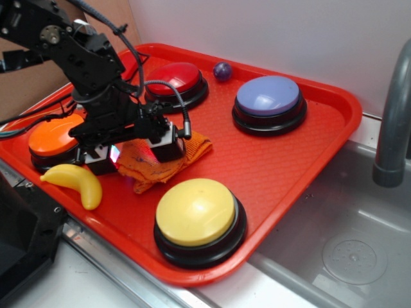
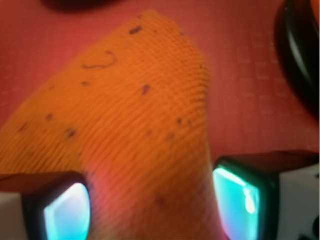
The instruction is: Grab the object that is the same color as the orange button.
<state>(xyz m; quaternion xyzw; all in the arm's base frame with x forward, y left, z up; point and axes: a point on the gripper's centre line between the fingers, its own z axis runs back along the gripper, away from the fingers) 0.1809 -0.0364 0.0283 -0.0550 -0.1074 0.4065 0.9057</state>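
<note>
The orange knitted cloth (image 1: 192, 151) with dark specks lies crumpled in the middle of the red tray (image 1: 337, 112). My gripper (image 1: 131, 157) is lowered onto its left part, open, with one finger on each side. In the wrist view the cloth (image 2: 125, 110) fills the gap between the two fingers (image 2: 240, 197), and my gripper (image 2: 150, 205) straddles a raised fold of it. The orange button (image 1: 54, 138) with its black base sits at the tray's left edge, just left of the gripper.
A yellow banana (image 1: 74, 183) lies in front of the orange button. A yellow button (image 1: 196, 212) is at the front, a red button (image 1: 174, 77) at the back, a blue-purple button (image 1: 268, 96) back right, with a small purple ball (image 1: 223, 70) between them. A sink (image 1: 347, 224) and grey faucet (image 1: 392, 128) are right.
</note>
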